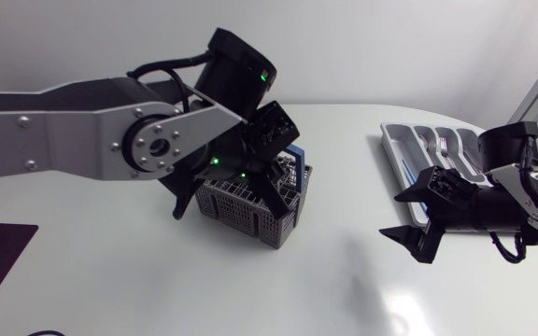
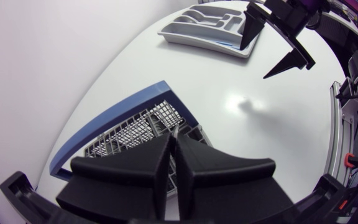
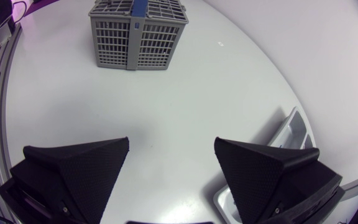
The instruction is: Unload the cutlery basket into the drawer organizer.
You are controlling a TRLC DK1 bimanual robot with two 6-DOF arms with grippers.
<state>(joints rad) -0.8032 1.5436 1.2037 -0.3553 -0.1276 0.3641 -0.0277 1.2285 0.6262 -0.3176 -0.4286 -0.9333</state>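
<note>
Overhead, white table (image 1: 344, 187) bears grey basket (image 1: 241, 210) and organizer (image 1: 402, 140)

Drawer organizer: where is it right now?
In the head view the drawer organizer sits at the table's right far side, just beyond the right pincer, well apart from the cutlery basket.

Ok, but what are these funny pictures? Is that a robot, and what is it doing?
Yes, it's a robot with two arms at a white table. One picture looks down from above; the other two come from little cameras on each arm's wrist. On the table are a grey cutlery basket and a grey drawer organizer. The left gripper is down at the basket; whether it holds something, I can't tell. The right gripper hangs near the organizer, open and empty.
</note>
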